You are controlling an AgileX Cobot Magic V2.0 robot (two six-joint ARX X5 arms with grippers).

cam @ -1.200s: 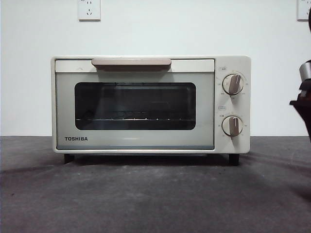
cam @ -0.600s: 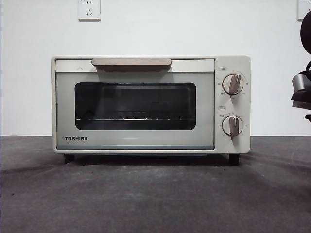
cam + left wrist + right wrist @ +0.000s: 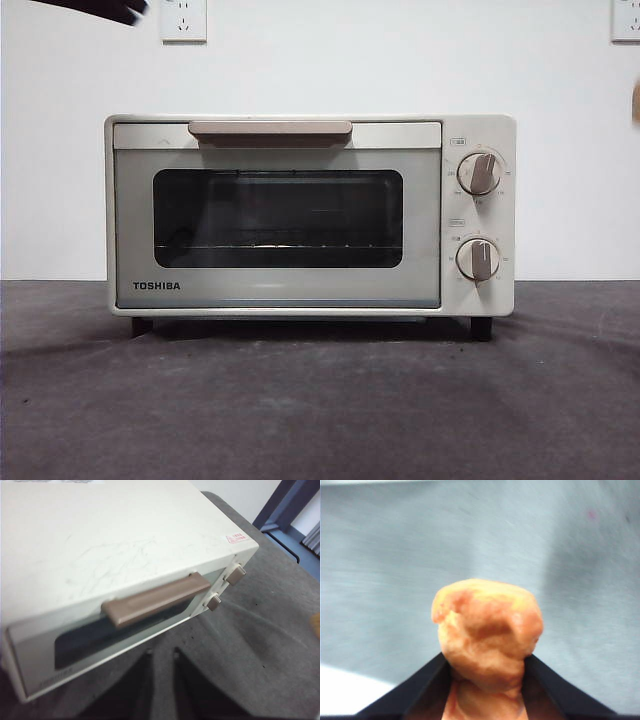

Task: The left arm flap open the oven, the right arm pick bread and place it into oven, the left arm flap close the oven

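The cream-white oven (image 3: 300, 215) stands in the middle of the dark table with its door shut; it also shows in the left wrist view (image 3: 100, 555). My left gripper (image 3: 161, 652) hovers above and in front of the beige-brown handle (image 3: 155, 597), apart from it, jaws a narrow gap apart and empty. It shows only as a black tip (image 3: 100, 8) at the top left of the front view. My right gripper (image 3: 485, 655) is shut on the golden-brown bread (image 3: 487, 635) and holds it in the air. A tan sliver of bread (image 3: 636, 100) shows at the front view's right edge.
The two beige knobs (image 3: 479, 173) are on the oven's right side. The wire rack (image 3: 275, 245) shows through the dark window, with nothing on it. Dark grey cloth (image 3: 320, 410) covers the table in front of the oven. A white wall stands behind.
The right arm's dark shape at the front view's right edge has moved out, leaving only a tan sliver. A black arm tip has come in at the top left. The oven has not moved.
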